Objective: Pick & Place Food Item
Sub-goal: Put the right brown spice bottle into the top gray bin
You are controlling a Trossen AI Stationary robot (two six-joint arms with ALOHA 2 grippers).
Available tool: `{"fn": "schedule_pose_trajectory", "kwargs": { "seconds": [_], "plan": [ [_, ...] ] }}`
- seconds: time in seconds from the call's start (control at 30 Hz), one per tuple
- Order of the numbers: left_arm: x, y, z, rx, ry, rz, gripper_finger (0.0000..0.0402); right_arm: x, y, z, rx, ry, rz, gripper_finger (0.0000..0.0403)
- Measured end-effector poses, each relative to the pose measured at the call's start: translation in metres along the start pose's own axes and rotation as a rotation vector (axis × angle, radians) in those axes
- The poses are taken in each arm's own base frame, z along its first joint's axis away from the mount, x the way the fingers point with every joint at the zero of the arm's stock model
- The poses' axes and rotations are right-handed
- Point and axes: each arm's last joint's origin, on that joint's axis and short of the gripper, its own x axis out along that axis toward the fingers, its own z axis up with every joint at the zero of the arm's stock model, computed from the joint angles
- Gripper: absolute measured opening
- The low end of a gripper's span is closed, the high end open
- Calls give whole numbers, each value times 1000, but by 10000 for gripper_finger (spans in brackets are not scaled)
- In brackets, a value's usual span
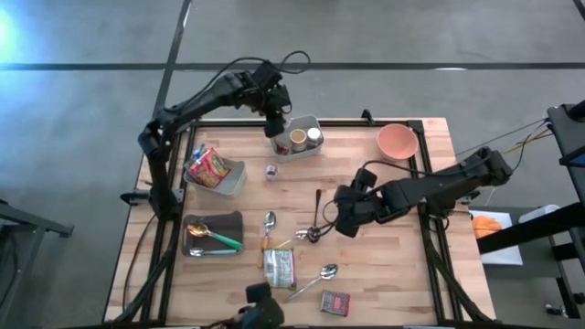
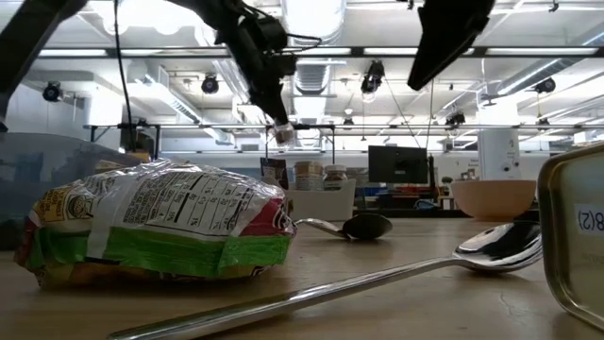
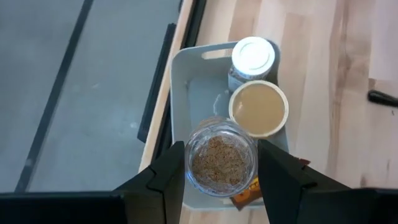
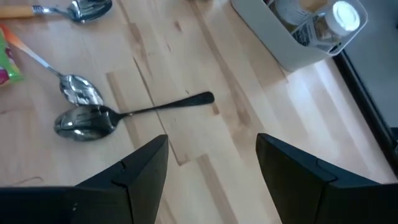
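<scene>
**Jar held over the grey bin**

My left gripper (image 3: 221,163) is clamped on a clear jar of brown grains (image 3: 221,160), hanging above the grey bin (image 3: 186,81) at the table's far edge. I'd lower it straight, clear of the white-lidded jar (image 3: 252,56) and tan-topped cup (image 3: 258,109) inside. My right gripper (image 4: 211,158) waits with fingers apart near the spoons (image 4: 84,121).

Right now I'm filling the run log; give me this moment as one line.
left pincer: holds glass jar above grey bin | right pincer: open, empty, over table beside dark spoon
</scene>
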Motion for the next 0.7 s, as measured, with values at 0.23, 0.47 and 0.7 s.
{"fn": "schedule_pose_trajectory", "kwargs": {
  "seconds": [0.23, 0.47, 0.7],
  "plan": [
    [28, 6, -5, 27, 67, -28, 156, 14, 2, -16, 12, 36, -22, 242],
    [51, 14, -11, 12, 104, -36, 156, 29, 2, -31, 35, 68, -44, 242],
    [74, 17, -17, 0, 144, -55, 156, 30, 2, -32, 30, 68, -45, 242]
  ]
}}
